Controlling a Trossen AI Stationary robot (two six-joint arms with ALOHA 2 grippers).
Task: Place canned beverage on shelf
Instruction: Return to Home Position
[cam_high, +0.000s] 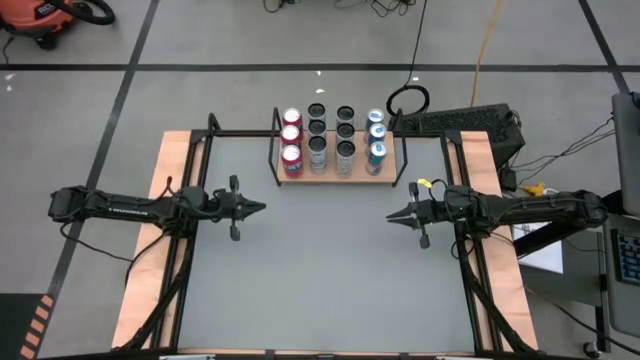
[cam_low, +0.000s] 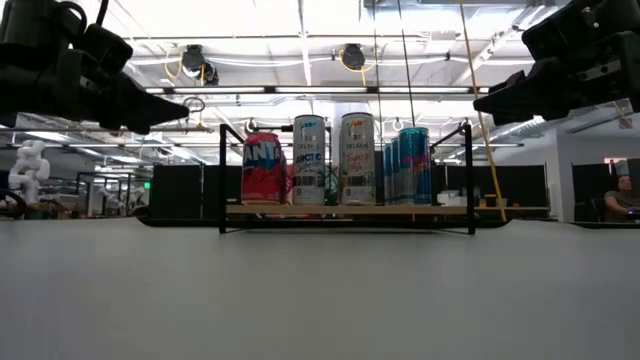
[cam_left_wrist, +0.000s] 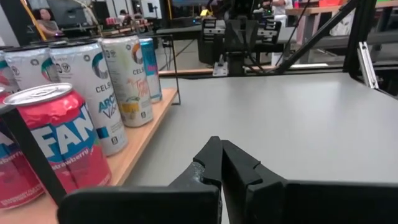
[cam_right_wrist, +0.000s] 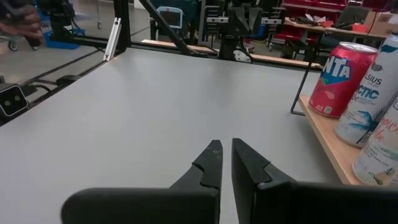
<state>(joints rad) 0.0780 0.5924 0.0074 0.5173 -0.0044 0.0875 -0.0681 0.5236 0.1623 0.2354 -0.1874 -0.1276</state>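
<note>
Cans (cam_high: 317, 150) on shelf (cam_high: 331, 177), cable loop (cam_high: 408, 100) just behind.

Twelve cans stand on one shelf (cam_high: 332, 177): three red soda cans (cam_high: 291, 134); six white cans (cam_high: 317, 128); three blue cans (cam_high: 376, 133); two grippers, the left gripper (cam_high: 262, 207) and the right gripper (cam_high: 390, 214)

red can (cam_left_wrist: 59, 140): "fan", "strawberry"; white can (cam_left_wrist: 93, 93): "cels", "arc"
</note>
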